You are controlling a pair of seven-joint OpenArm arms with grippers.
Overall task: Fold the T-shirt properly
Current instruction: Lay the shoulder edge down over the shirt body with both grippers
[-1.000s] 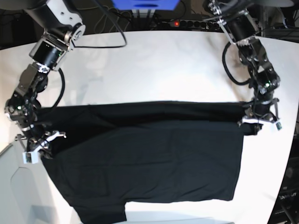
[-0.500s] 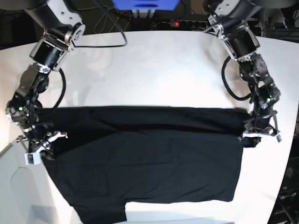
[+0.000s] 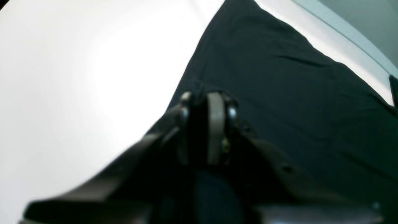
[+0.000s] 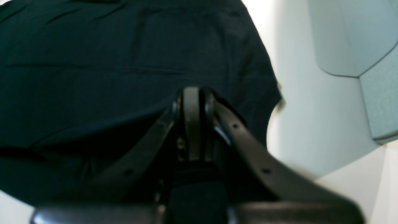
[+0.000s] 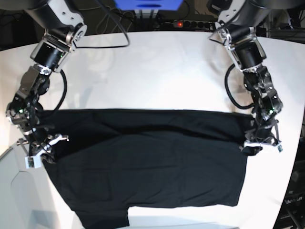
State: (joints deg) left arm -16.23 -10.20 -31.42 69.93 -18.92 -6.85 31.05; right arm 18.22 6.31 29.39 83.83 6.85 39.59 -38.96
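The black T-shirt (image 5: 152, 162) lies plain side up on the white table (image 5: 157, 71), its far part folded over toward the front. No print or label shows. My left gripper (image 5: 259, 143) is at the shirt's right edge, starting to open on the folded cloth. In the left wrist view the left gripper (image 3: 205, 102) is starting to release the T-shirt (image 3: 295, 93) at its edge. My right gripper (image 5: 43, 149) is at the shirt's left edge, shut on cloth. In the right wrist view the right gripper (image 4: 192, 96) is closed over the T-shirt (image 4: 108, 62).
A power strip with a red light (image 5: 178, 23) and a blue box (image 5: 147, 4) stand behind the table. A black cable (image 5: 114, 33) lies on the far left. A grey panel (image 5: 14, 191) sits at the front left corner, and also shows in the right wrist view (image 4: 348, 37).
My left gripper has moved toward the front with the cloth, pulling the folded edge on its side down. The right gripper has barely moved.
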